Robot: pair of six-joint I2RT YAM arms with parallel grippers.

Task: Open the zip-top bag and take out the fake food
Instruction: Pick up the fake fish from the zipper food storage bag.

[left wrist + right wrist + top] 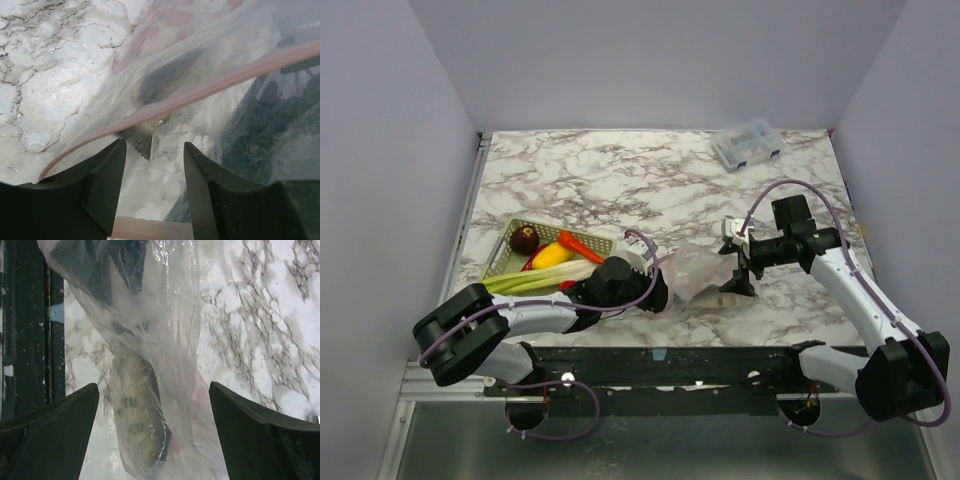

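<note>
From above, the zip-top bag (pixel 698 278) lies at the near side of the surface (pixel 620 180), between the left hand (pixel 658 292) and right hand (pixel 738 278), with fake food (pixel 552 254) in the green basket (pixel 502 262) to the left. The left wrist view shows that hand half spread, the pink zip strip (pixel 200 90) crossing just past its fingertips. The right wrist view shows its hand spread wide around the crumpled bag.

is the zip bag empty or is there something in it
Not empty: in the right wrist view a long greyish object shows through the clear plastic of the zip-top bag, lying inside it.
</note>
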